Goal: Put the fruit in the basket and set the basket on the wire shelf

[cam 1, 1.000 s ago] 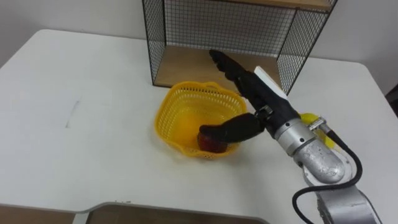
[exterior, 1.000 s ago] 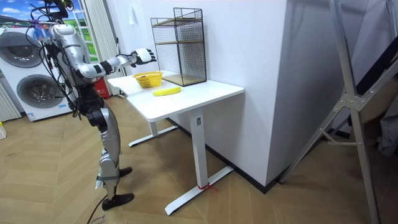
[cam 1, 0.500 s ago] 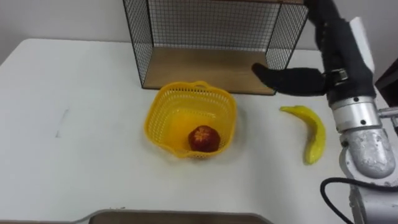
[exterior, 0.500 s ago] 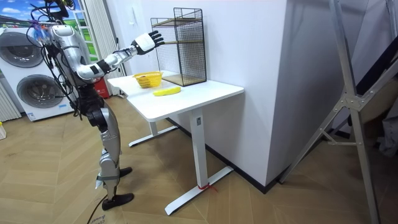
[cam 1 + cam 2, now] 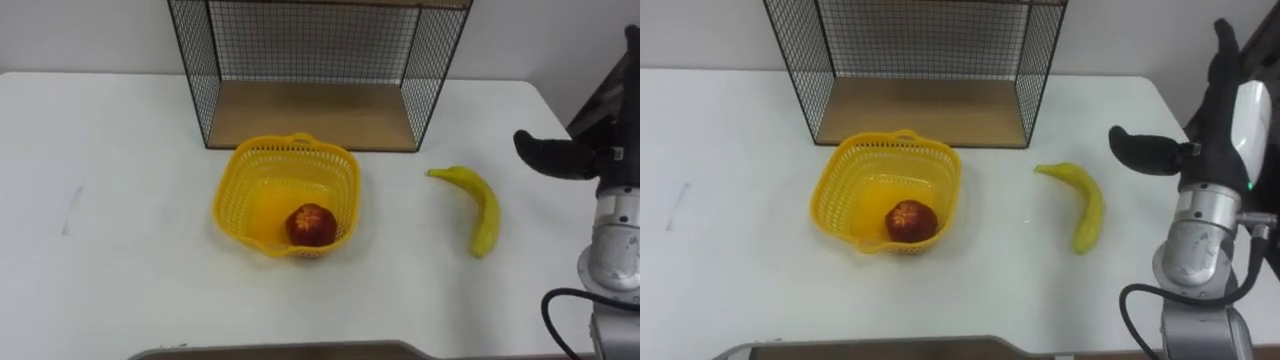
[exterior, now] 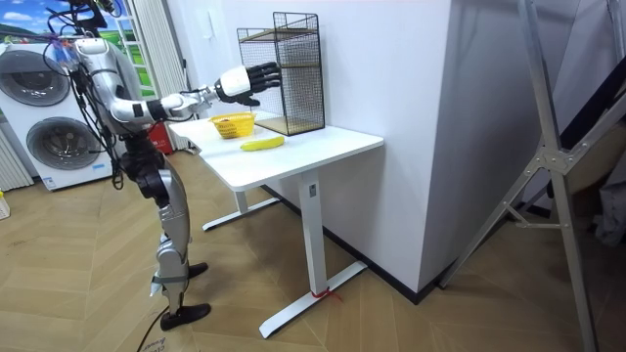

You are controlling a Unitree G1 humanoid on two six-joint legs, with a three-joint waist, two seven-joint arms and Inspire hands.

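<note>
Nearest us, our right hand (image 5: 1218, 125) hangs raised over the right side of the table (image 5: 740, 285). Its fingers are straight, the thumb juts out sideways, and it holds nothing. Just left of it the banana (image 5: 1086, 205) lies loose on the table, well apart from the yellow basket (image 5: 830, 195), which already holds the apple (image 5: 910, 221).

We judge the banana to be the step in hand. We should lower the hand over its thick middle and turn the palm so the fingers cross its length, then close there rather than at a tip. Once it is lifted clear of the rim, we lay it beside the apple. It is long, so it may lean on the basket's wall. Beyond stands the wire shelf (image 5: 925, 110), its lower board free for the basket.

The eye views give us the apple's place inside the basket and the banana's curve. The room view gives us the shelf's upper tier and how high the hand hangs above the tabletop.
</note>
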